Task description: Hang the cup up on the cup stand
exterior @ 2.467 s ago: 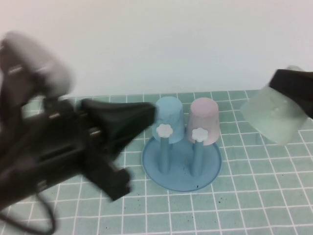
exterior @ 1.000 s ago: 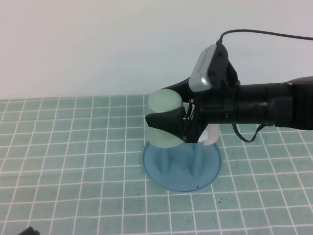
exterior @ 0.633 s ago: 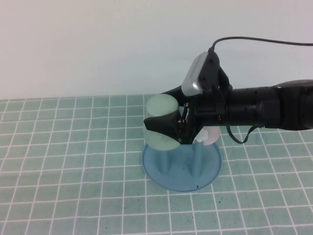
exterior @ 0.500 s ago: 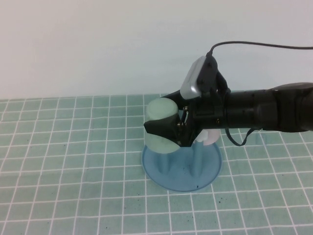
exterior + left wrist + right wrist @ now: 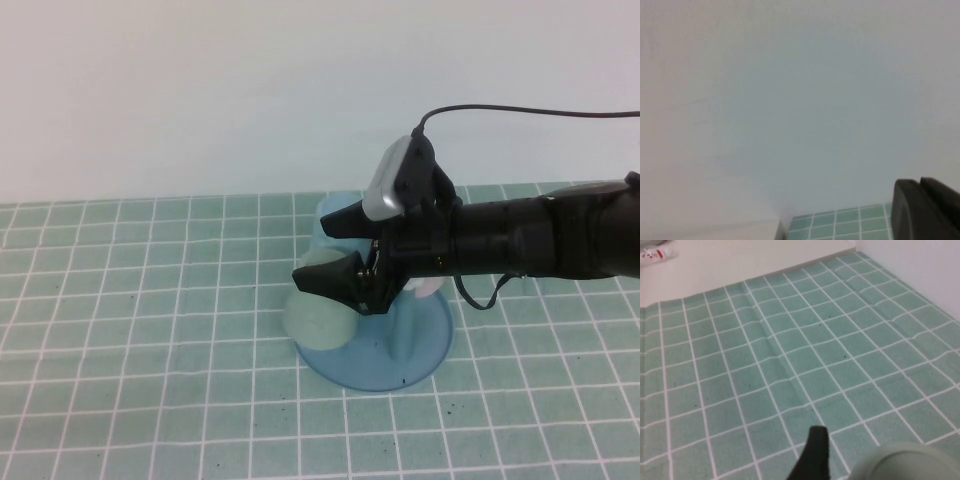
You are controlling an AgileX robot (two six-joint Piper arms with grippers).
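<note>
The pale mint-green cup (image 5: pixel 320 316) sits upside down low over the front left of the blue cup stand (image 5: pixel 405 362). It hides whatever peg is under it. My right gripper (image 5: pixel 310 251) reaches in from the right just above the cup. It is open, and its dark fingers are clear of the cup. In the right wrist view the cup's upturned bottom (image 5: pixel 900 463) shows beside one black finger (image 5: pixel 813 454). My left gripper (image 5: pixel 919 184) is shut, holds nothing, faces the white wall and is out of the high view.
A light blue cup (image 5: pixel 332 208) and a pink cup (image 5: pixel 430 288) hang on the stand's back pegs, mostly hidden by my right arm (image 5: pixel 540 240). The green tiled mat (image 5: pixel 150 330) covers the table up to the white wall behind.
The right gripper's jaws have stayed open and the mint cup has dropped from between them to sit lower on the stand. The right arm has moved well to the left and down, over the stand.
</note>
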